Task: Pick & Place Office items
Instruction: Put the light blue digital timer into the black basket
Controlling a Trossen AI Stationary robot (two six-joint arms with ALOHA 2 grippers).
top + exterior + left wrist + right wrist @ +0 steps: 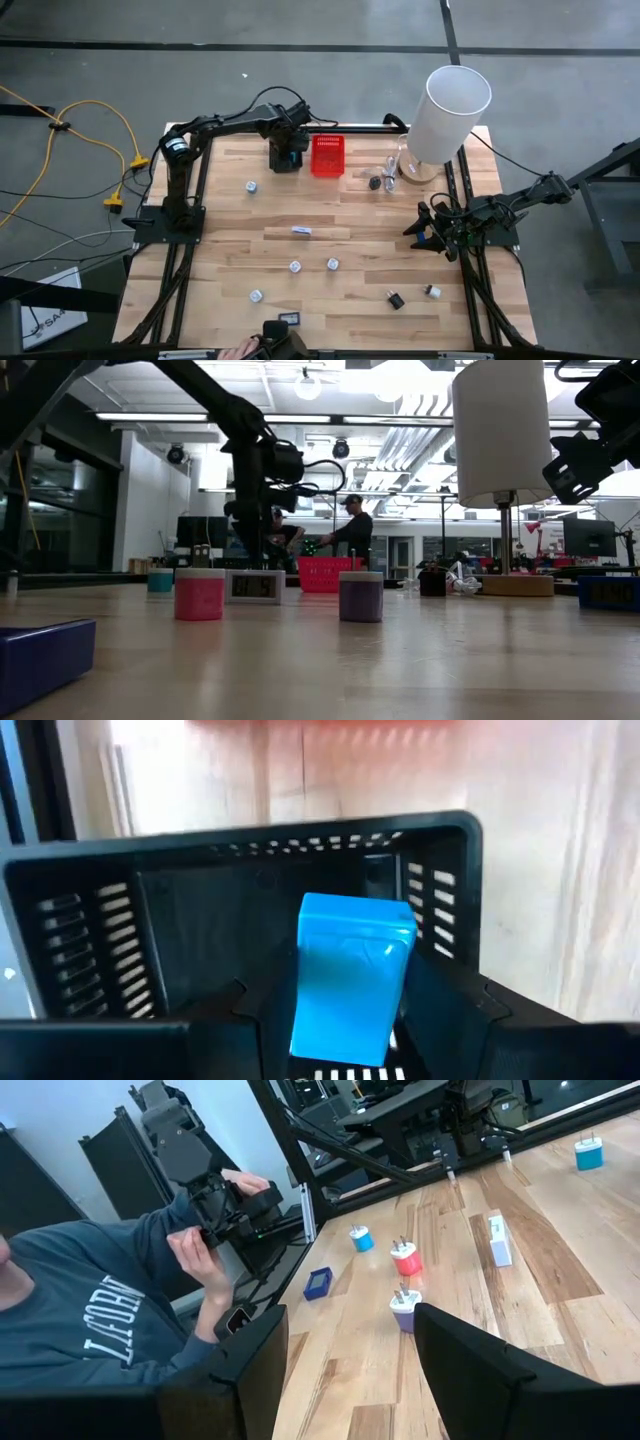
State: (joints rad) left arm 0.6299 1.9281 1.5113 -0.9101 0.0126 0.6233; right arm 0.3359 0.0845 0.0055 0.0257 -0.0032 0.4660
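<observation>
My left gripper (285, 152) reaches down into the black mesh basket (284, 160) at the table's far edge. It is shut on a bright blue block (352, 978). The red mesh basket (327, 156) stands right beside the black one. Small office items lie scattered on the wood: a white-blue bar (301, 231), white lumps (295, 266) (332, 264) (256, 296) and a black plug (395, 299). My right gripper (428, 228) waits open at the table's right edge, with nothing between its fingers (350, 1370). My left gripper pinches the blue block by two opposite sides (305, 1010) between its two fingers (250, 1020). The fingers come from above and point down. The block's free end (358, 916) points down within the basket's walls (300, 835). Whether it touches the basket's floor I cannot tell.
A tall white cylinder (447, 110) stands on a round base at the far right, with a cable and a dark piece (376, 183) beside it. At the near edge a person's hand (240, 350) holds a dark device. Open wood lies between the scattered items.
</observation>
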